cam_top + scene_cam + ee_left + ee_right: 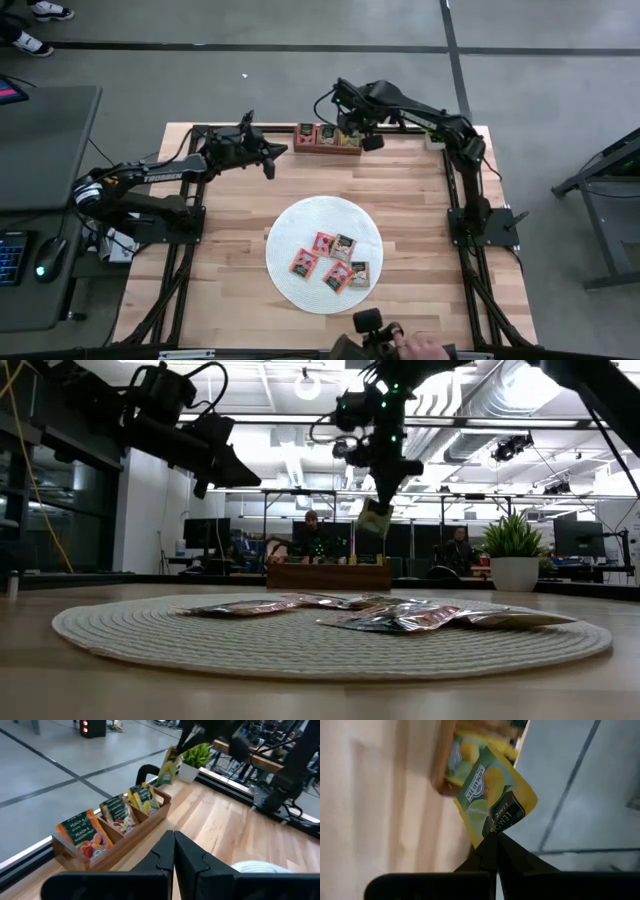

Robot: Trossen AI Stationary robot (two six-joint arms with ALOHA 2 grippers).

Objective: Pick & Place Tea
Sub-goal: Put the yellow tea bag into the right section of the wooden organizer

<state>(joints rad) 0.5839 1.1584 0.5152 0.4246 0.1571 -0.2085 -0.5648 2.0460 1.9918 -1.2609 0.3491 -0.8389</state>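
Right pincer point(495, 839) pinching yellow lemon packet point(492, 795) by corner, hanging just above tray point(328, 139) yellow end compartment; left pincer point(270, 160) pressed together beside tray.

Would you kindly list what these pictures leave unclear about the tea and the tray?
- Low view: the wooden tray shows only its front wall, so its compartments are hidden.
- High view: the packets on the white mat are too small to read their labels.
- Right wrist view: the yellow packet held by the right gripper covers part of the tray behind, which is blurred.
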